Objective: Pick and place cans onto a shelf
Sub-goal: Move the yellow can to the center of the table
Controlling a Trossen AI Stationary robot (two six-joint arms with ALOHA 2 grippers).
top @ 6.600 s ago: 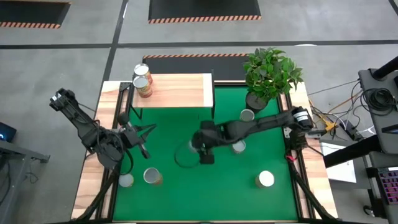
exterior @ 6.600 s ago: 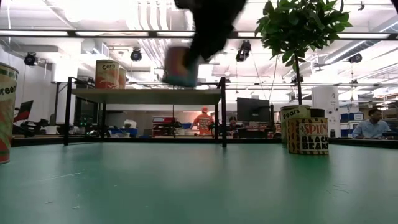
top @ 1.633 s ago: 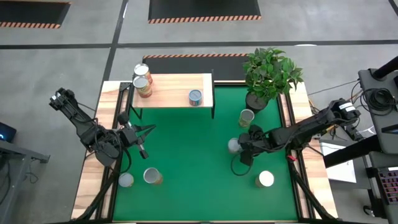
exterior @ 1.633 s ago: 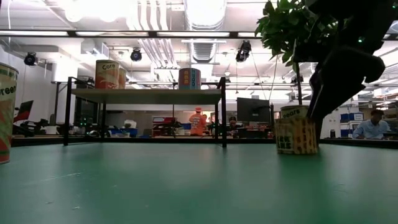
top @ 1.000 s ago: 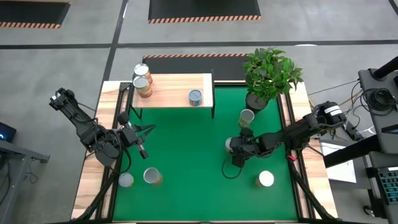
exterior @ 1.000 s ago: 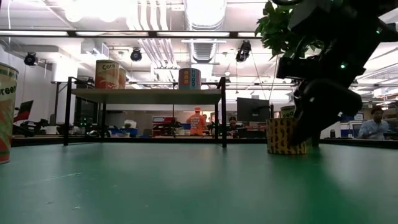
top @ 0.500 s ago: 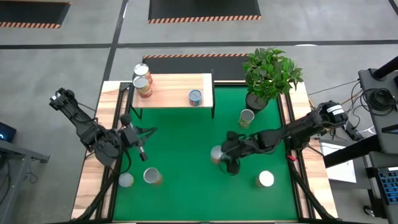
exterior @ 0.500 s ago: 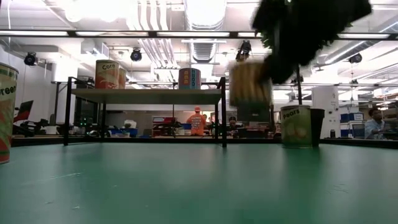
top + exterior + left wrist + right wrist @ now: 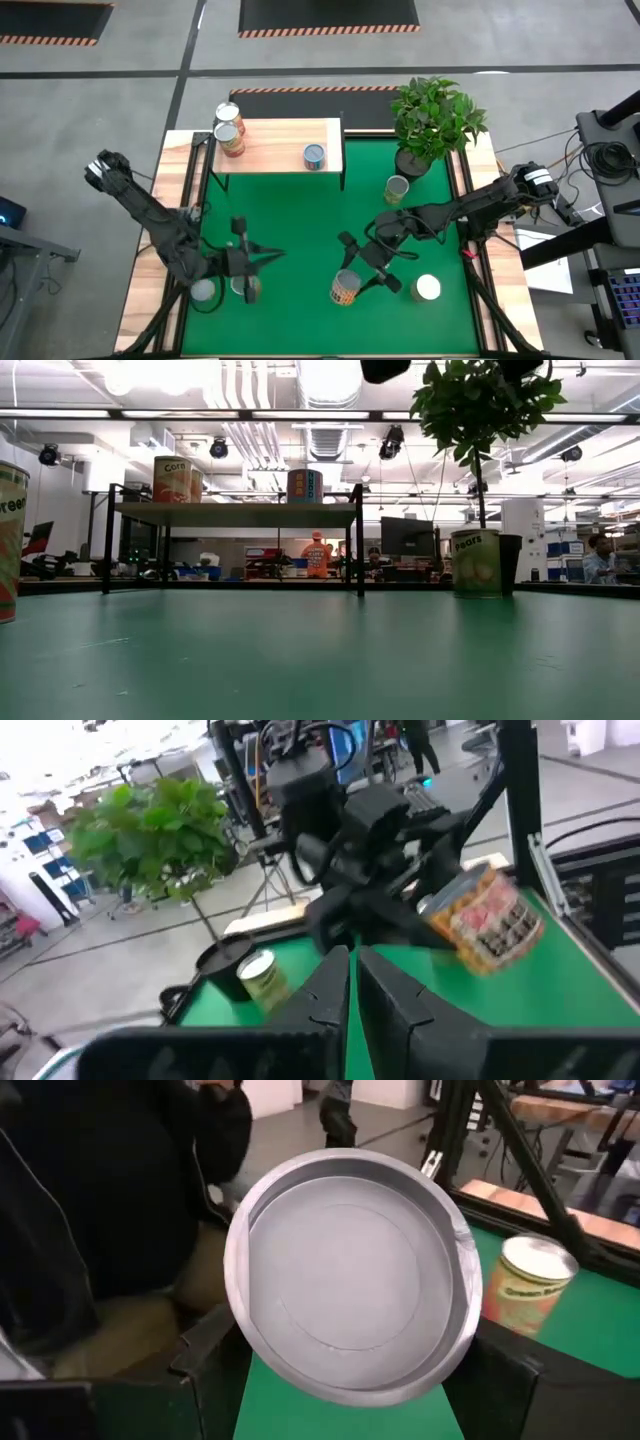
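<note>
Your right gripper [image 9: 352, 284] clamps a can [image 9: 344, 288], tipped, well clear of the shelf [image 9: 280, 146]. Left gripper [image 9: 262, 256] fingers pressed together, empty, beside another can [image 9: 243, 285].

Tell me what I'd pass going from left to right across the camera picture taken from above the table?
Left arm → two cans on the shelf → blue can → tilted can in the right arm's fingers → can beside the plant pot → can near the table's front edge.
</note>
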